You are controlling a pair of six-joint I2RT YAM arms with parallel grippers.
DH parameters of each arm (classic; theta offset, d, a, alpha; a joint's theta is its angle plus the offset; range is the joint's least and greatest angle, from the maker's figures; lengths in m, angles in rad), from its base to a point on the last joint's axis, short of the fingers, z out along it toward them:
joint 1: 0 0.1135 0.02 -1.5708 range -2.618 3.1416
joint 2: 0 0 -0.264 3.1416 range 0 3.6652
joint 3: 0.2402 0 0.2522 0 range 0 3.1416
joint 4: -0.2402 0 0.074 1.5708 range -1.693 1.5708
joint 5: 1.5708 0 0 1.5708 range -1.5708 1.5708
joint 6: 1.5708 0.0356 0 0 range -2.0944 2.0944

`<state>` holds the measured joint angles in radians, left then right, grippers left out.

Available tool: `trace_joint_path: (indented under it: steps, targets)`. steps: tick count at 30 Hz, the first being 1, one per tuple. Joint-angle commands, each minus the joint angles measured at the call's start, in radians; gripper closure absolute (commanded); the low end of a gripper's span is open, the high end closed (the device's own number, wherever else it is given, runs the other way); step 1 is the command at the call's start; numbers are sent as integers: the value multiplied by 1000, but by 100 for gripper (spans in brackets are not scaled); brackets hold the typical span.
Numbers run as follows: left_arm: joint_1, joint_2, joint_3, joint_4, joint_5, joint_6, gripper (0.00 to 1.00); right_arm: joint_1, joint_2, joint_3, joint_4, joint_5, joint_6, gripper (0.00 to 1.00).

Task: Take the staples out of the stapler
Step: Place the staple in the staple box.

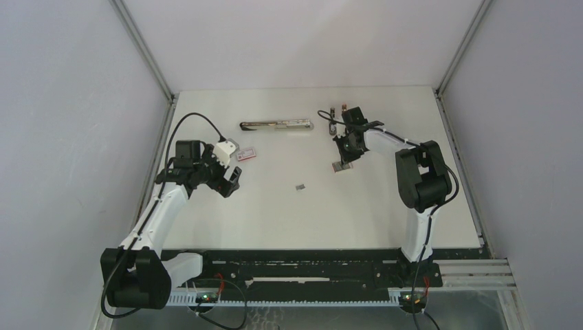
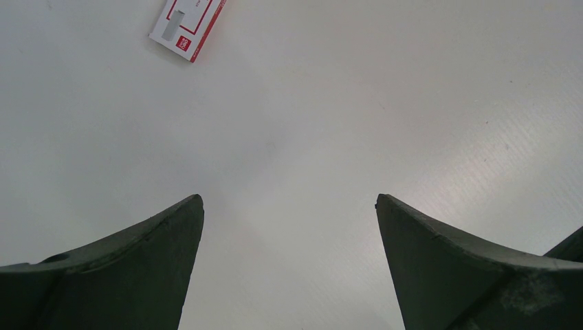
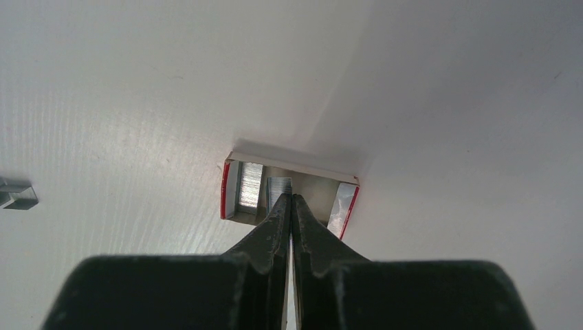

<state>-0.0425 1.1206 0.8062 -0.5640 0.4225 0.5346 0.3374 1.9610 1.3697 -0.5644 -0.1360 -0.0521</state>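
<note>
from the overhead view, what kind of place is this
Likely a robot lab test cell: white table, plain grey enclosure walls, left arm and right arm bolted at its near edge.

**Top external view:** the whole worktop [image 1: 385, 220] is seen from high above and behind the arm bases, facing its far edge.

**Left wrist view:** bare worktop near the left edge is looked down on from close by, framed by the left gripper [image 2: 289, 203]. The small closed box [image 2: 187, 26] at the frame's top is shared with the top view.

**Right wrist view:** this is taken very near the surface, along the right gripper [image 3: 291, 198], onto the open box [image 3: 295, 161] right of centre. The open box and a loose staple strip [image 3: 17, 196] at the frame's left are also seen from above.
</note>
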Motion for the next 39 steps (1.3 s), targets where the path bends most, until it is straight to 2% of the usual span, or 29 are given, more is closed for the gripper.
trace_joint_path:
  steps: [1,29,35,39]
  targets:
    - [9,-10,6,4,15,11,0,8,14,6,30,-2,13,100]
    - [10,-6,6,4,15,14,0,11,-25,38,-1,-18,24,93]
    - [10,-6,6,3,15,12,0,5,-55,44,-7,-16,29,87]
    - [10,-8,6,3,13,11,0,3,-68,51,-12,-13,36,76]
